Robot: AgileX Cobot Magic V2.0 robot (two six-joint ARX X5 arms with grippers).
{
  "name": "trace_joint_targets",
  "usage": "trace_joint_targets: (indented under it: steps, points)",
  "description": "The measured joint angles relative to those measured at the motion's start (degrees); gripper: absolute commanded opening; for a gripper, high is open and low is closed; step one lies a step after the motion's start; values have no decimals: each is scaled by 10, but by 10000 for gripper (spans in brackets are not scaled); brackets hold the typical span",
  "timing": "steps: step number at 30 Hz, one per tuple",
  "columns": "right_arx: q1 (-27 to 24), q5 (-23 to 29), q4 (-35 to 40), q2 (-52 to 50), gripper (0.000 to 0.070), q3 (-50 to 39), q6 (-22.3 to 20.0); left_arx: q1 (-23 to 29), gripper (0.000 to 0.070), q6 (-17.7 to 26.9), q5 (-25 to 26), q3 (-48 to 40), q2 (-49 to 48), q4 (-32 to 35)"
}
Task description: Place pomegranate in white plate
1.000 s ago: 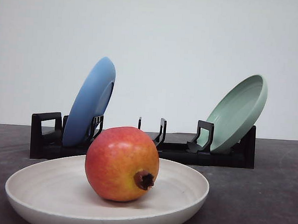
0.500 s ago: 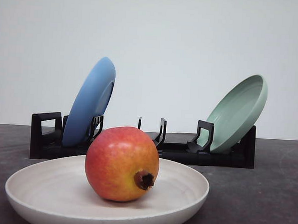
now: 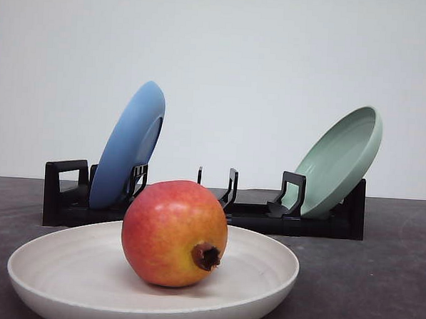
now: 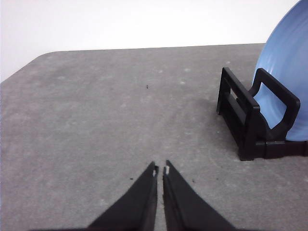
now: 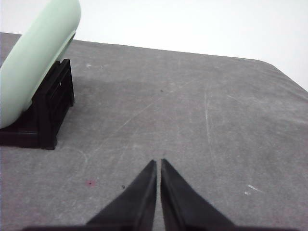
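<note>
The pomegranate (image 3: 173, 232), red with yellow-orange patches and a dark crown facing front right, rests inside the white plate (image 3: 43, 261) at the near centre of the front view. My left gripper (image 4: 160, 169) is shut with nothing in it, over bare grey table beside the rack's left end. My right gripper (image 5: 158, 163) is also shut and empty, over bare table beside the rack's right end.
A black dish rack (image 3: 61, 194) stands behind the white plate. A blue plate (image 3: 128, 144) leans in its left slot and a pale green plate (image 3: 339, 160) in its right slot. The blue plate (image 4: 288, 77) and green plate (image 5: 33, 57) edge the wrist views.
</note>
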Motion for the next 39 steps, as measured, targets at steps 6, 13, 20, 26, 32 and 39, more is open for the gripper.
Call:
trace_joint_targets:
  steps: [6, 13, 20, 26, 32, 39]
  points:
    - [0, 0, 0, 0, 9, 0, 0, 0, 0, 0, 0, 0, 0, 0]
    - [0, 0, 0, 0, 9, 0, 1, 0, 0, 0, 0, 0, 0, 0]
    - [0, 0, 0, 0, 9, 0, 1, 0, 0, 0, 0, 0, 0, 0]
    - [0, 0, 0, 0, 9, 0, 1, 0, 0, 0, 0, 0, 0, 0]
    - [0, 0, 0, 0, 9, 0, 1, 0, 0, 0, 0, 0, 0, 0]
    - [0, 0, 0, 0, 9, 0, 1, 0, 0, 0, 0, 0, 0, 0]
